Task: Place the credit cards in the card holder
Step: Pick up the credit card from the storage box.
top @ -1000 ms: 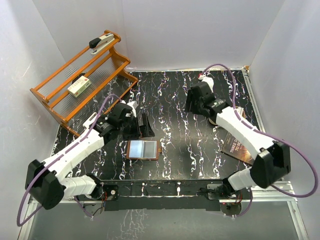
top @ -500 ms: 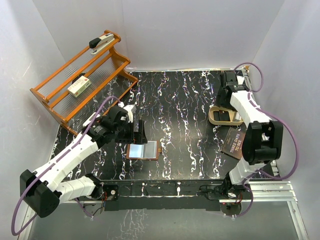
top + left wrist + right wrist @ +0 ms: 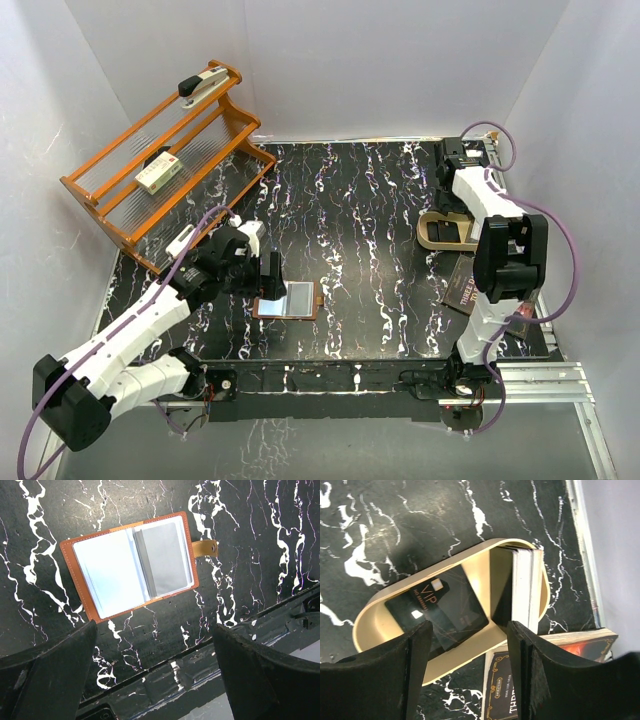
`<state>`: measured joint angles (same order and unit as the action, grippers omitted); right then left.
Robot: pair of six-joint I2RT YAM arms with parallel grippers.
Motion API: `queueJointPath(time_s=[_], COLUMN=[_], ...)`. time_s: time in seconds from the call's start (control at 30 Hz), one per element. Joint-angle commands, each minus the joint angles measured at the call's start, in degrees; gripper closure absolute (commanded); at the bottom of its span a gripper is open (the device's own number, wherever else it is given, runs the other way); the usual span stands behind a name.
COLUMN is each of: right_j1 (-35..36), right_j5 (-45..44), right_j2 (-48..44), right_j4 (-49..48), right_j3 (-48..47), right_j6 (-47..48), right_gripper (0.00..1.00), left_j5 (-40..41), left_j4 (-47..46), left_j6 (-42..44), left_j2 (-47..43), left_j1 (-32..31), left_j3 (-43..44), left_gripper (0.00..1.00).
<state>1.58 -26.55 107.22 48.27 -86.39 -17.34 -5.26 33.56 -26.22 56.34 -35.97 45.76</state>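
The brown leather card holder (image 3: pixel 132 565) lies spread open near the left-centre of the black white-veined table (image 3: pixel 360 200), its right pocket an empty, greyish clear sleeve, and the left gripper (image 3: pixel 155 626) hangs over it, jaws at their widest and empty. At the far right, the right gripper (image 3: pixel 469 630), partly open and empty, is above a beige oval tray (image 3: pixel 370 625) holding a black VIP card (image 3: pixel 437 607) lying flat and a stack of pale cards (image 3: pixel 525 587) on edge. These look light, stiff and slick, so pinching an upright card's exposed edge seems easiest. Since a second ago the left gripper has drawn nearer onto the holder, and the right has swung from mid-table to the tray.
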Motion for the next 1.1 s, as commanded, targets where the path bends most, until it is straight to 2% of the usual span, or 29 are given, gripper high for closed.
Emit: queueJointPath(time_s=[0.0,0.33,0.73,1.07], right_j1=[-0.78,-1.15,-1.15,-3.4], right_j5=[-7.22,-13.98,-17.54,-17.06], right_j2=[1.25,5.69,6.09,6.29], right_j4=[0.57,1.47,1.12,0.95], right_j3=[-3.26,-3.42,-2.73,-3.09], right_j6=[0.28,0.51,1.05,2.08], right_gripper=[0.4,0.38,0.56,0.64], left_j5=[0.18,2.7,2.65,3.61], left_j4=[-0.88,-0.01,-0.09,0.17], left_j6=[1.08,0.86,1.0,0.71], left_j2=[0.46,-0.3,-1.02,-1.57], left_j1=[0.02,-0.03,0.01,0.02], left_j3=[0.3,0.54,0.54,0.53], left_gripper=[0.02,0.01,0.01,0.01])
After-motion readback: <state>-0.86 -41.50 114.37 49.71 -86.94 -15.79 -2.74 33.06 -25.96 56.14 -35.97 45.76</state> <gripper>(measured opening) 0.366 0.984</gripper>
